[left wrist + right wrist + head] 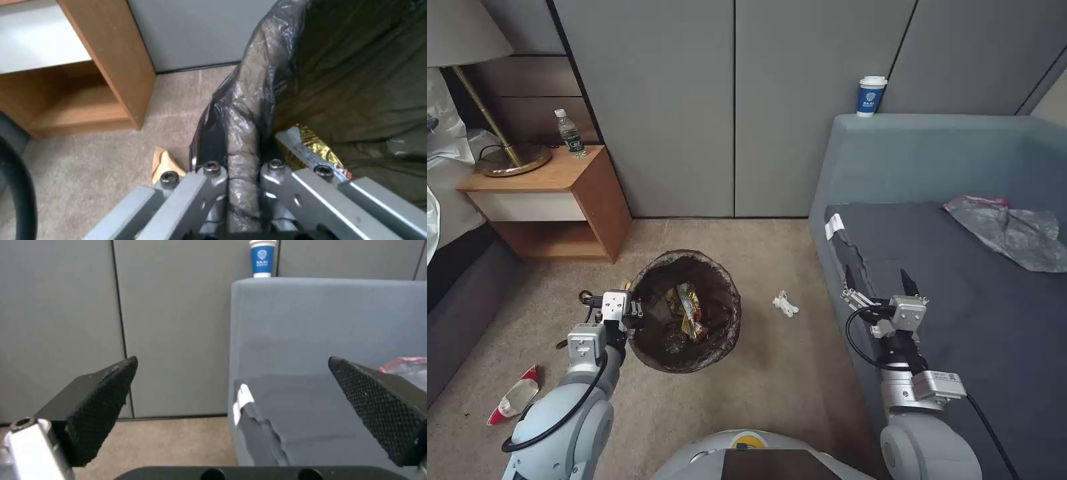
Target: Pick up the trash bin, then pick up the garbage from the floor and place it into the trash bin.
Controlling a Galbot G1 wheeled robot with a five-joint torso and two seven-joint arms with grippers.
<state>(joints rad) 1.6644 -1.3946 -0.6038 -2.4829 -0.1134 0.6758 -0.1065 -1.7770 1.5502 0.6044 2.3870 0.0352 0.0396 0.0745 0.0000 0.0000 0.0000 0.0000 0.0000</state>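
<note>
The left pincer (635, 308) was clamped on the left rim of the bin (727, 333), which sat over the carpet (800, 373) between the nightstand (594, 200) and the sofa (960, 307). In the left wrist view its fingers (213, 173) stood close together, one on each side of the bag-wrapped rim (242, 133), gripping it. Whether the bin rested on the carpet or hung just above it could not be told.

Inside the bin lay a gold wrapper (688, 310) among other litter too dim to name; the same wrapper (311, 146) showed just past the inner finger in the left wrist view.

On the carpet just right of the bin lay a white tissue (785, 305), apart from it. A flattened red-white cup (514, 399) lay on the carpet to the left of the left arm. A bit of brown paper (164, 163) lay on the carpet just outside the bin by the left pincer.

The right pincer (880, 281) hung over the sofa's seat edge, spread wide with nothing between its black pads (102, 406).

A blue cup (870, 95) stood on the sofa's back, and a bottle (570, 133) stood on the nightstand.
</note>
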